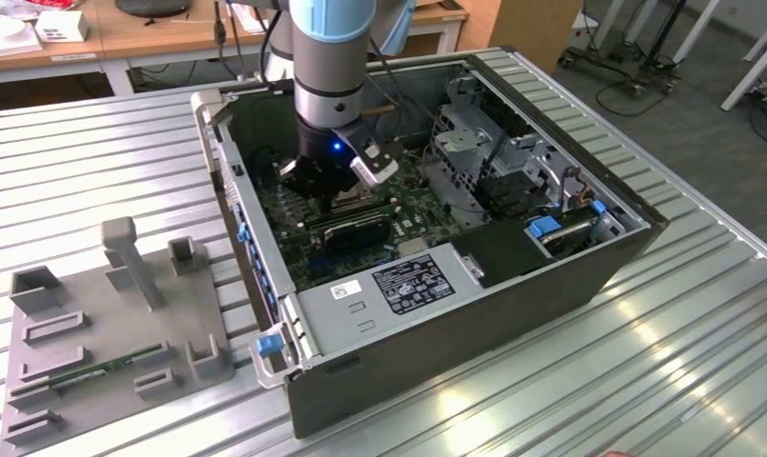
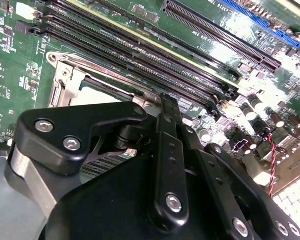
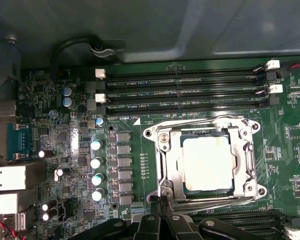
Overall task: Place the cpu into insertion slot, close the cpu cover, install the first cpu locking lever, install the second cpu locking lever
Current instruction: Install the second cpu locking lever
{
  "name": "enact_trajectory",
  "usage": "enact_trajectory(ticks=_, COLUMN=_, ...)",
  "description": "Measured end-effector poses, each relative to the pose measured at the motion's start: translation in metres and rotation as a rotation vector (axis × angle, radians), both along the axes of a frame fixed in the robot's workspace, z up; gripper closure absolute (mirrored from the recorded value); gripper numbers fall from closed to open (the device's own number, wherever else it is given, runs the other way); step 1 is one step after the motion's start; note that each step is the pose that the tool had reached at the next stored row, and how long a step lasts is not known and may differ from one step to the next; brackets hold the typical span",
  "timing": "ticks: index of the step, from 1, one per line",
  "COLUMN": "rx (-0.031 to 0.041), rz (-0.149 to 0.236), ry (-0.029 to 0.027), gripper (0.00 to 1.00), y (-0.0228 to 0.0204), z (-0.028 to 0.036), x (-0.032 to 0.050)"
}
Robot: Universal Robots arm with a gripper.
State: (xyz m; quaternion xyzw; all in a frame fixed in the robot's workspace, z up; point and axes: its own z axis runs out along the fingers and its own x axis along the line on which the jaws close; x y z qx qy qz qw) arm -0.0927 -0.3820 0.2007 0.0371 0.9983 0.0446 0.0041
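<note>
In the first wrist view the cpu (image 3: 207, 162), a pale square chip, lies flat inside the insertion slot (image 3: 161, 141) on the green board. The silvery cpu cover (image 3: 174, 165) lies down over it and frames its top. Thin wire levers run along two opposite sides of the socket (image 3: 200, 120). My gripper (image 3: 162, 200) is shut, with its black fingertips together at the socket's edge beside one lever's end; I see nothing between them. In the second wrist view my black finger (image 2: 170, 115) stands against the cover (image 2: 65, 85). In the exterior view my gripper (image 1: 337, 188) is low inside the open computer case (image 1: 587, 276).
Long black memory slots (image 3: 185, 92) run beside the socket. A row of capacitors (image 3: 96, 170) and port housings (image 3: 15, 175) stand on the board. A drive cage (image 1: 479, 152) and power supply (image 1: 409, 281) crowd the case. A grey fixture tray (image 1: 105, 333) lies at the exterior view's left.
</note>
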Motion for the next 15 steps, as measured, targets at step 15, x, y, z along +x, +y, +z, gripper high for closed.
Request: enact_trajectory(ticks=15, rx=0.0296, rz=0.000, ry=-0.0016, gripper=0.89, y=-0.0045, z=-0.0001, x=-0.0004)
